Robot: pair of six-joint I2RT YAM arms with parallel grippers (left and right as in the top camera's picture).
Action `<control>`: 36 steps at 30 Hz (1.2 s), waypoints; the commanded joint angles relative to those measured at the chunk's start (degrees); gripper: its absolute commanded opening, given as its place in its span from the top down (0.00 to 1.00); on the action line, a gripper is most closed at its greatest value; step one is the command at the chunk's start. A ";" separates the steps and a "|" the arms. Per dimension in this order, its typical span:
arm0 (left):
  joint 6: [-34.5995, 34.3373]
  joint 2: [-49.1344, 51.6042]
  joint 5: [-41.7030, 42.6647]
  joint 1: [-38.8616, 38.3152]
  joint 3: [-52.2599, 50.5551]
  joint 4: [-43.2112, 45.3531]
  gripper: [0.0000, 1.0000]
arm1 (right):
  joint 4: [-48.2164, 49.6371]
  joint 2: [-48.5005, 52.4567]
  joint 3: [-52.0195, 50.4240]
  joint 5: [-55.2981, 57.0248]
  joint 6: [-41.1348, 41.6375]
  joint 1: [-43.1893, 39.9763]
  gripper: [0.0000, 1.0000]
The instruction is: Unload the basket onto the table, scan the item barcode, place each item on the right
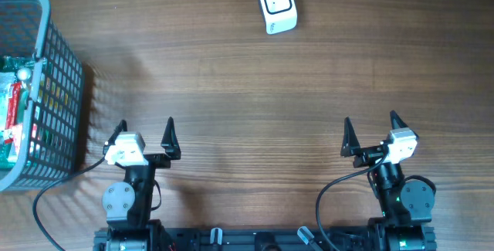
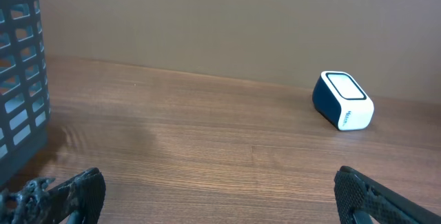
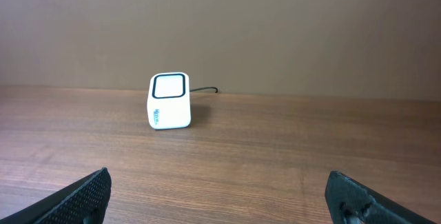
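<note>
At the far left edge of the table (image 1: 231, 89) stands a grey-blue mesh basket (image 1: 65, 96), partly cut off by the frame. Colourful packets (image 1: 11, 112) in red and green wrapping lie inside it, seen through the open top. Which one bears the barcode cannot be told from here, and none of them is out on the wood.

Just right of the basket, near the front edge, the left gripper (image 1: 146, 123) hangs over bare wood with its jaws spread wide and nothing between them. Its wrist camera shows both dark fingers low in the corners of the picture, with only tabletop between them and the basket wall at the left edge.

Further right, at the back of the table and well apart from both arms, a white barcode scanner (image 1: 276, 5) sits upright with its dark-rimmed window tilted upward. A thin black cable (image 3: 204, 90) runs off behind it.

Rightmost, the right gripper (image 1: 370, 120) mirrors the other near the front edge, its jaws likewise fully parted and empty, and its camera looks across open wood toward the scanner
</note>
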 commanded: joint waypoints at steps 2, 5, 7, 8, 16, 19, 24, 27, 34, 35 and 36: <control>1.09 -0.02 -1.22 -0.15 -0.02 -0.68 0.00 | 0.35 -0.13 -0.04 0.11 0.35 -0.17 0.00; 1.07 -0.02 -2.71 -0.15 -0.02 -0.50 0.00 | 0.35 -0.15 -0.04 0.11 0.35 -0.20 0.00; 1.05 -0.02 -2.73 -0.15 -0.02 -0.42 0.00 | 0.35 -0.13 -0.04 0.09 0.37 -0.20 0.00; 1.05 -0.02 -2.73 -0.15 -0.02 -0.20 0.00 | 0.35 -0.15 -0.04 0.11 0.35 -0.17 0.00; -2.62 -0.02 5.03 -0.15 9.46 2.69 0.00 | 0.35 -0.04 -0.04 0.11 0.37 -0.17 0.00; -2.60 -0.02 8.26 -0.15 18.49 2.80 0.00 | 0.35 -0.04 -0.04 0.09 0.35 -0.20 0.00; -2.60 0.85 8.26 -0.15 32.59 1.14 0.00 | 0.35 -0.04 -0.04 0.09 0.37 -0.17 0.00; -2.56 4.94 8.24 -0.15 44.30 -4.02 0.00 | 0.35 -0.04 -0.04 0.11 0.35 -0.17 0.00; -1.90 28.17 7.98 -0.15 77.64 -32.63 0.00 | 0.35 -0.04 -0.04 0.11 0.35 -0.17 0.00; -1.90 33.03 7.98 -0.15 83.84 -39.15 0.00 | 0.35 -0.04 -0.04 0.09 0.37 -0.20 0.00; -1.90 39.26 7.98 -0.15 91.56 -47.39 0.00 | 0.35 -0.04 -0.04 0.11 0.35 -0.17 0.00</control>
